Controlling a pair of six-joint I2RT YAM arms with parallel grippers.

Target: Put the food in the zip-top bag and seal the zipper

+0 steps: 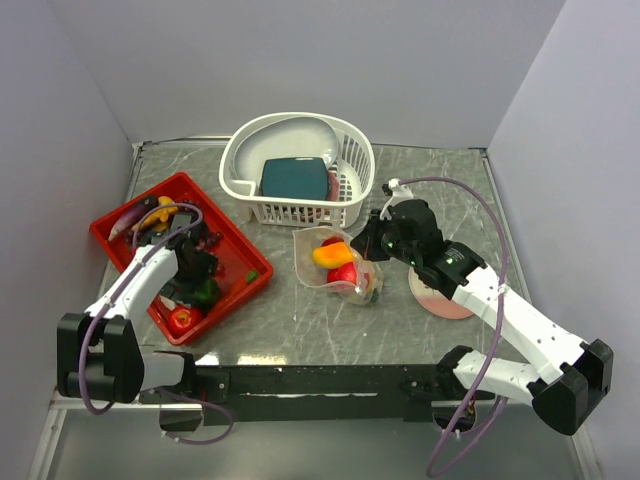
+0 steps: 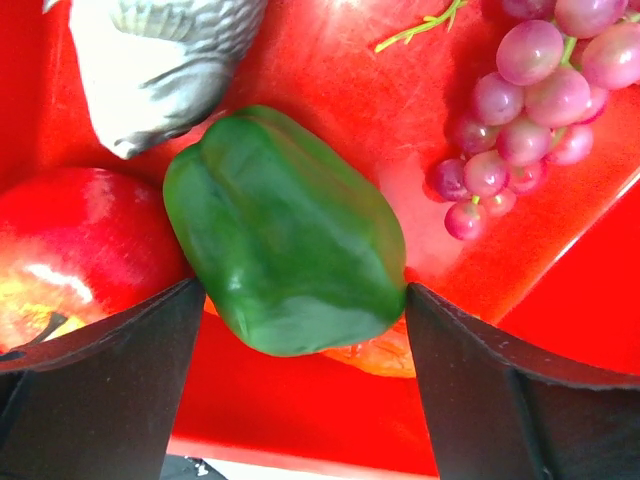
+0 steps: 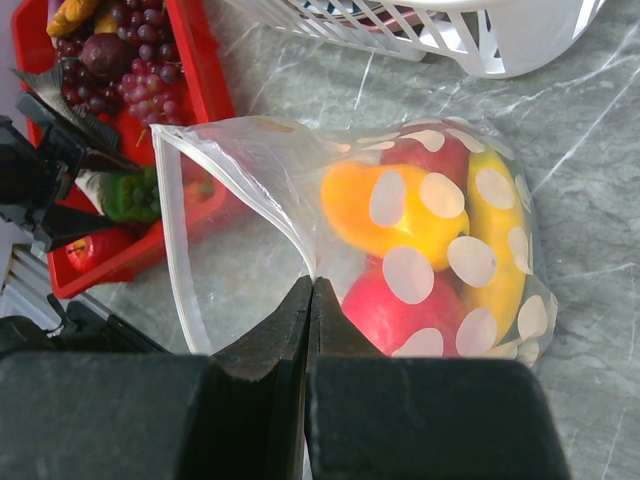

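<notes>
On your grey marbled counter (image 1: 300, 320), the left end effector (image 2: 300, 330) straddles, spread, the glossy green pepper (image 2: 285, 235) near the red tray's rim (image 2: 300, 445); the right end effector (image 3: 310, 320) pinches the spotted clear bag's edge (image 3: 250, 190).

1. We see a grey marbled stone-look tabletop (image 1: 300, 320) with pale veins running across it.
2. We see three plain pale lavender-grey walls around it: a back wall (image 1: 330, 60), a left side panel (image 1: 50, 200) and a right side panel (image 1: 570, 180), all matte and unmarked.
3. We note a thin metal rim (image 1: 180, 141) along the tabletop's far edge, where it meets the back wall.
4. We see a black mounting rail (image 1: 320, 380) along the near edge of the tabletop.
5. We find the light even and soft, with faint shadows and no window in sight.
</notes>
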